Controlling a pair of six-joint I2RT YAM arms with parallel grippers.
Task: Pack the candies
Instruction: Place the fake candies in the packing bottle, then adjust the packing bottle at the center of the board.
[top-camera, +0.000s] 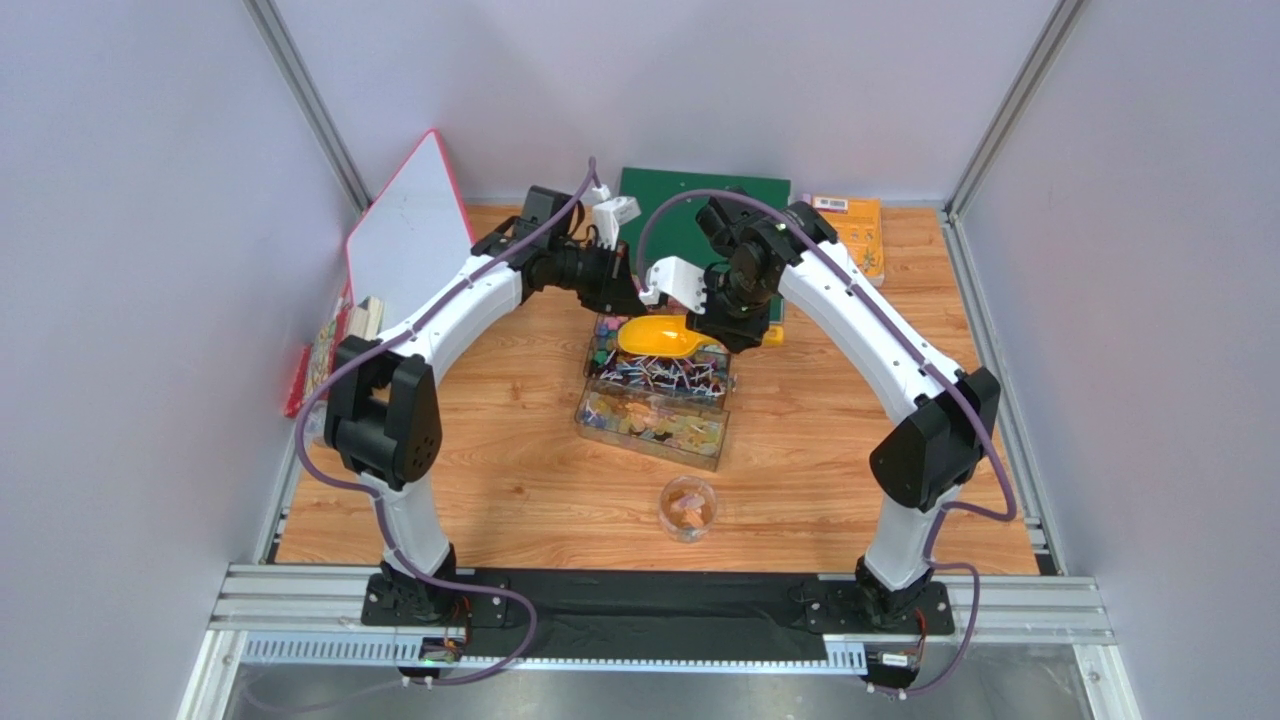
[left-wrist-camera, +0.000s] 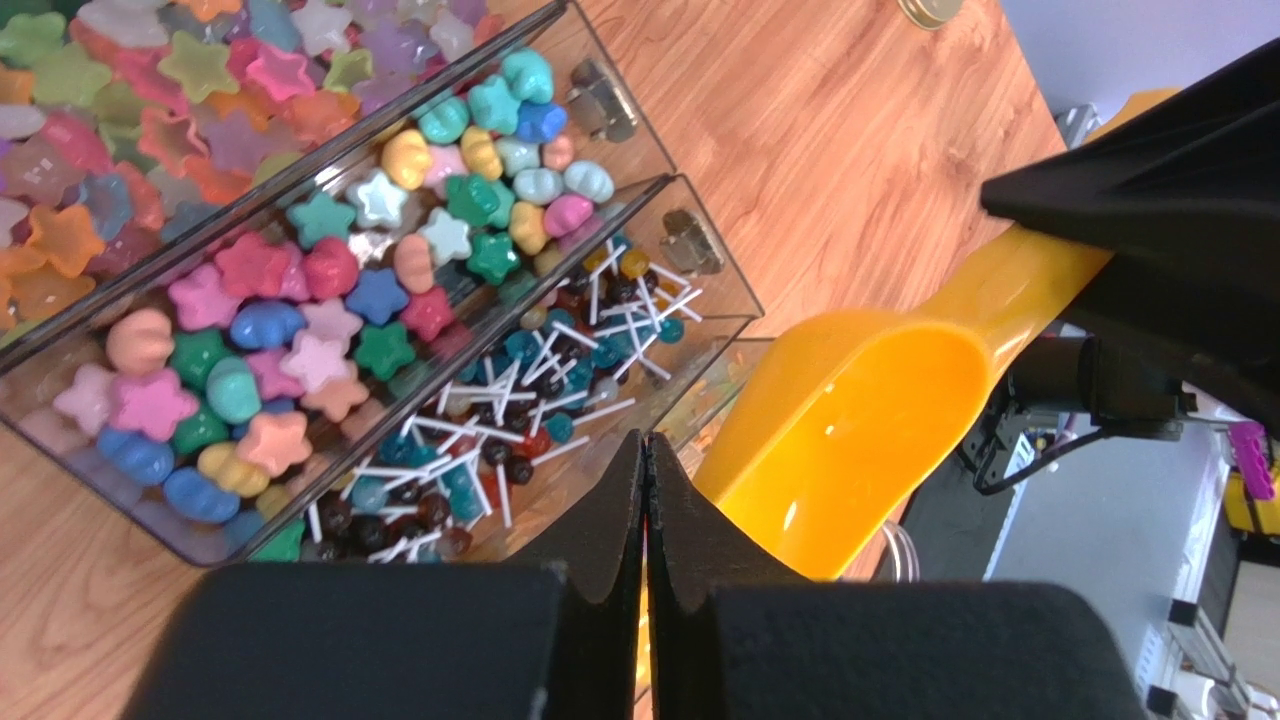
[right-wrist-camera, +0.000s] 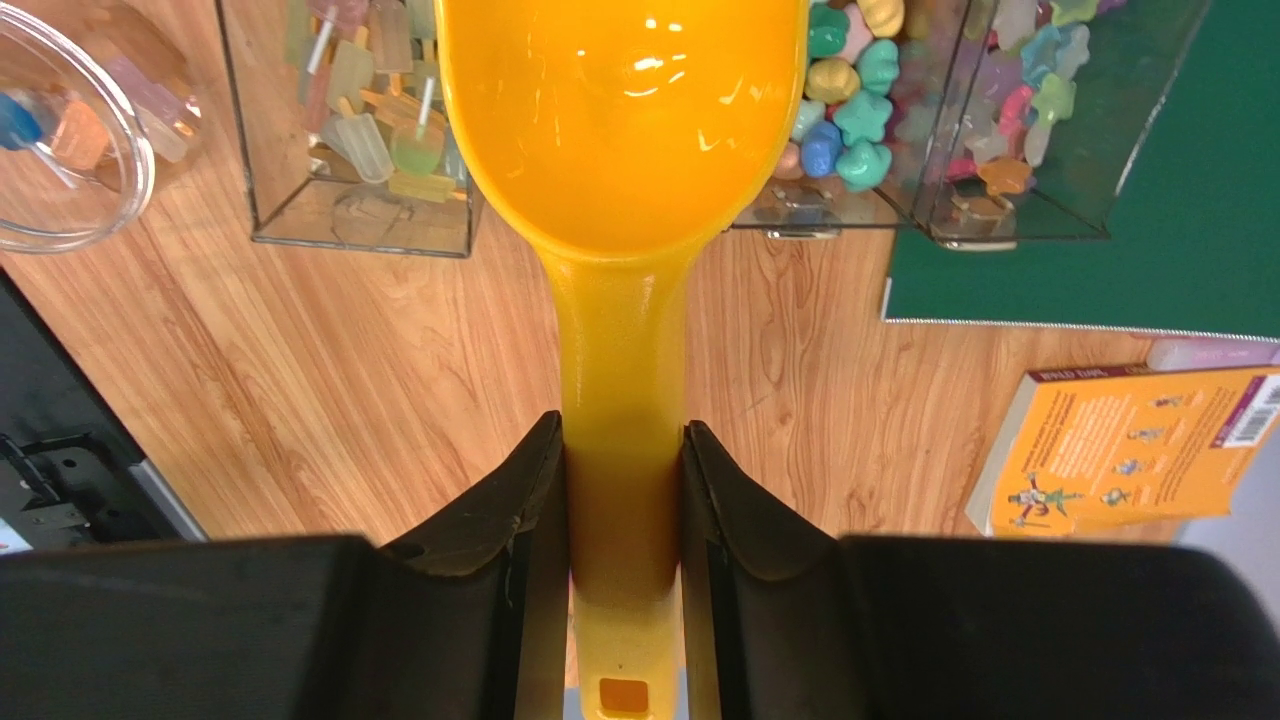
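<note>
The right gripper (right-wrist-camera: 624, 450) pinches the handle of the scoop (right-wrist-camera: 624, 120). The scoop's bowl is empty and hangs over the far end of the box (top-camera: 657, 435). The left gripper (left-wrist-camera: 646, 480), just left of the scoop, has its jaws pressed together on nothing.

The candies (left-wrist-camera: 286, 300) fill the box's compartments, mostly stars and shells, with lollipops (left-wrist-camera: 511, 405) in the compartment closest to the left tips. None sits between either pair of jaws. They lie below and beyond the left tips, and the stars and shells lie just to the far side of the scoop's bowl. Whether the scoop touches the box rim I cannot tell.

To scoop well, I judge the lip should tip down into one heap and push through it shallowly. It should then level out before lifting, so nothing spills. The load likely goes to the clear cup (top-camera: 690, 507) on the near side of the box. The left gripper might brace the box wall against sliding.
</note>
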